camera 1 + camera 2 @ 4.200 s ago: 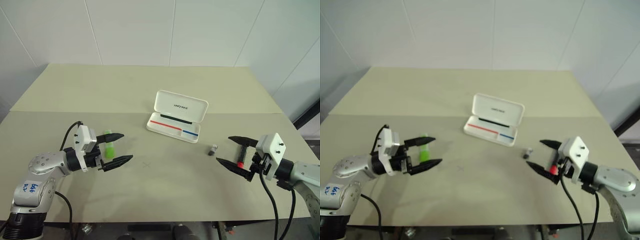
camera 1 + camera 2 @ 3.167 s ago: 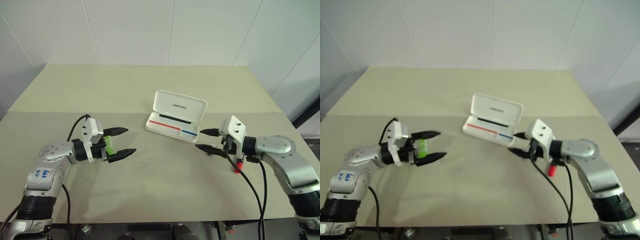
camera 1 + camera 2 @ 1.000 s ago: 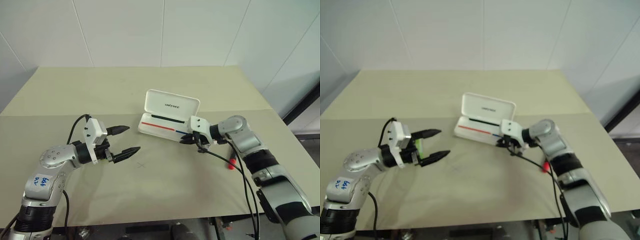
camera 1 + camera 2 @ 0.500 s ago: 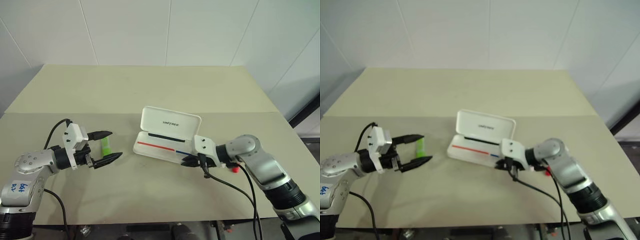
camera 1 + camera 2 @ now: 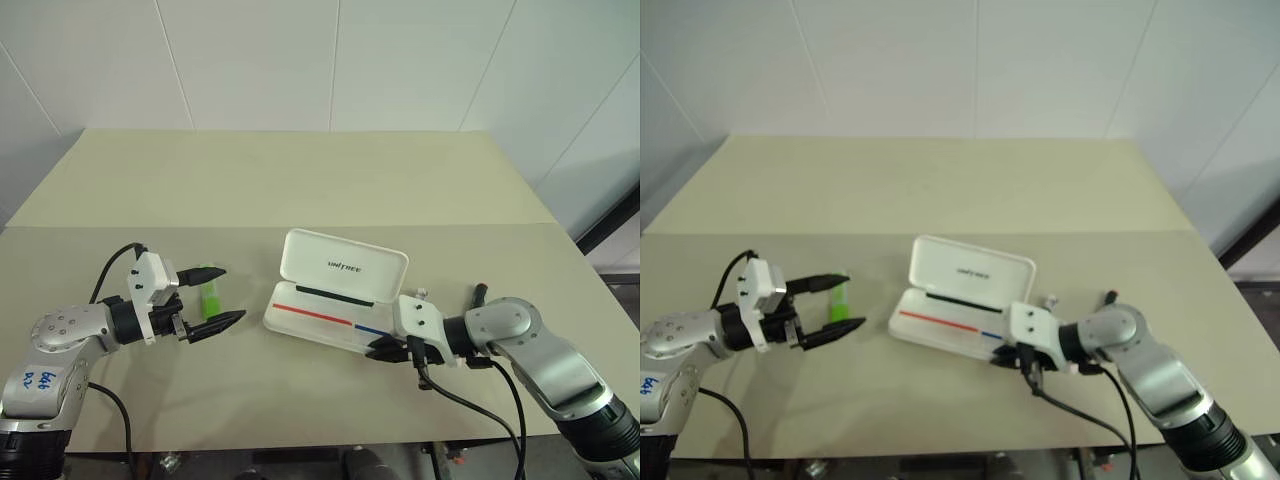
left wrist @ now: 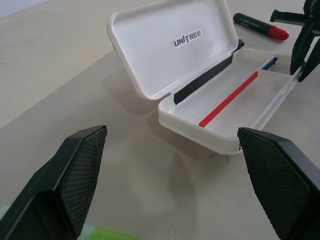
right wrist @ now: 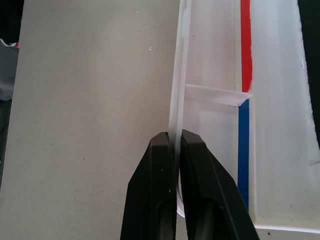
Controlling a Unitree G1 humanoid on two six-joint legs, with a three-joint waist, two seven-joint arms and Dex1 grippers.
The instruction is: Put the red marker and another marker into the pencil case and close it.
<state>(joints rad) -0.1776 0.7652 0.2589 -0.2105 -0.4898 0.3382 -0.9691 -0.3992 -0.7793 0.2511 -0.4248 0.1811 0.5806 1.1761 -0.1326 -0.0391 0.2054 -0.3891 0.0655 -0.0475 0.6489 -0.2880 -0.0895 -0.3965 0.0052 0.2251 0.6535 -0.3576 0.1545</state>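
The right gripper (image 7: pixel 173 145) pinches the front wall of the open glossy white hinged pencil case (image 5: pixel 330 300), mid-table (image 5: pixel 300 190) toward its near edge. The left gripper (image 5: pixel 215 297) stands spread beside the lime-green marker (image 5: pixel 211 296).

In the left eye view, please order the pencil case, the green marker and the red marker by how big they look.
1. The pencil case, clearly the largest.
2. The green marker.
3. The red marker: mostly hidden behind the right arm, so its place after the green one is unsure.
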